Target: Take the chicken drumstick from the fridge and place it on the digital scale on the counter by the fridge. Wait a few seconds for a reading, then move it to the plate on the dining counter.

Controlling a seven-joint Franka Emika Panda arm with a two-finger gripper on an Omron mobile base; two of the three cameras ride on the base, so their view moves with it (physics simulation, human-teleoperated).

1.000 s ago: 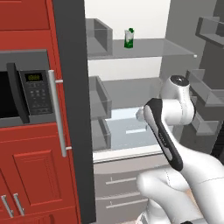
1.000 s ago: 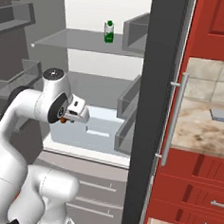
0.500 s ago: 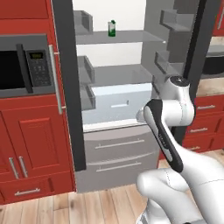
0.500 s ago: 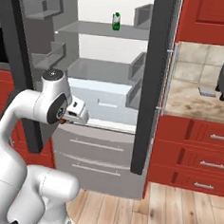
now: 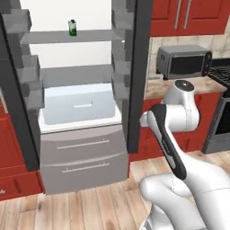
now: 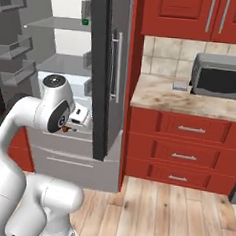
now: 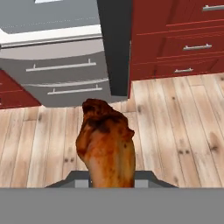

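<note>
Gripper (image 6: pixel 69 127): clamped on drumstick (image 7: pixel 106 146), close-up in hand view; right base view adds scale (image 6: pixel 180 85) on counter (image 6: pixel 162 96).

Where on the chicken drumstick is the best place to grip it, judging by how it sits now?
By the narrow lower end, as now: the chicken drumstick rises from the gripper with its thick meaty end away from the hand. Probably best pinched across that slimmer end, coming along its length.

You see the chicken drumstick (image 7: pixel 106 148), golden-brown and roasted, upright above the wood floor. The fridge (image 5: pixel 81 112) stands open, drawers shut. The digital scale (image 6: pixel 180 85) sits flat on the counter (image 6: pixel 191 101).
</note>
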